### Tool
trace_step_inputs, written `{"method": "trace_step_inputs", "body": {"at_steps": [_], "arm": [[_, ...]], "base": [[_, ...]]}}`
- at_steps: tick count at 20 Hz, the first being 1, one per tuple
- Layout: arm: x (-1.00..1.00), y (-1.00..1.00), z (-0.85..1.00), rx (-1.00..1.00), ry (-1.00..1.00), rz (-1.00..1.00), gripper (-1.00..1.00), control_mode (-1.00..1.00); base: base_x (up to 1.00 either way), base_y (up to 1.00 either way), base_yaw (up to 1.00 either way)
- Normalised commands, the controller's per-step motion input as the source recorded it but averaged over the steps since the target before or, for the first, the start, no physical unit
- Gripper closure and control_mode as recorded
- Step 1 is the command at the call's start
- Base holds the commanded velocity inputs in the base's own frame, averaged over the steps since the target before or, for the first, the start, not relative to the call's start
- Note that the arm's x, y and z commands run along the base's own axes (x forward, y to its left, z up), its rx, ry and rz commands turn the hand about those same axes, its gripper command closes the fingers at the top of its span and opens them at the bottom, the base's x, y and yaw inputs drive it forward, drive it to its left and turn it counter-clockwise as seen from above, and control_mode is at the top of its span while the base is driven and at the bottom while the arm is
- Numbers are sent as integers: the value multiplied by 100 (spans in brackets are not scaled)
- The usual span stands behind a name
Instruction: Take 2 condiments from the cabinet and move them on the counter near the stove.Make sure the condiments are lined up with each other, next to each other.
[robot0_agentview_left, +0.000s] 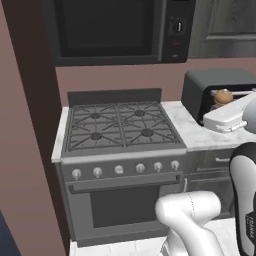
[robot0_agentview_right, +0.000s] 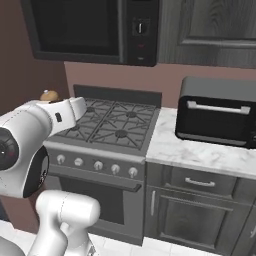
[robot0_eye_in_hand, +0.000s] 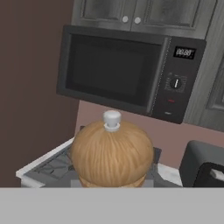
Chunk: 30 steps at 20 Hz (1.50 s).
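Robot arm carrying a wooden pepper mill beside the stove.

Left base view: the pepper mill (robot0_agentview_left: 223, 96) rides at the arm's end, right of the stove (robot0_agentview_left: 120, 127), above the marble worktop (robot0_agentview_left: 197, 135).
Right base view: its knob (robot0_agentview_right: 49, 95) shows left of the stove.
Hand view: the fingers are clamped on the mill's body below its domed top (robot0_eye_in_hand: 112, 154). It looks rigid, light and smooth, so is best gripped around its body.

1 pepper mill (robot0_eye_in_hand: 112, 157), 1 stove (robot0_agentview_left: 120, 127), 1 microwave (robot0_eye_in_hand: 127, 72), 1 toaster oven (robot0_agentview_right: 217, 112).
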Motion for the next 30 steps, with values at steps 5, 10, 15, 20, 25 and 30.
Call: {"method": "trace_step_inputs", "body": {"at_steps": [5,10,15,20,25,30], "arm": [[0,0,0,0,0,0,100,100],[0,0,0,0,0,0,100,100],[0,0,0,0,0,0,100,100],[0,0,0,0,0,0,100,100],[0,0,0,0,0,0,100,100],[0,0,0,0,0,0,100,100]], "base": [[42,0,0],[71,0,0],[76,-7,0],[71,-7,0],[37,0,-3],[1,0,-1]]}}
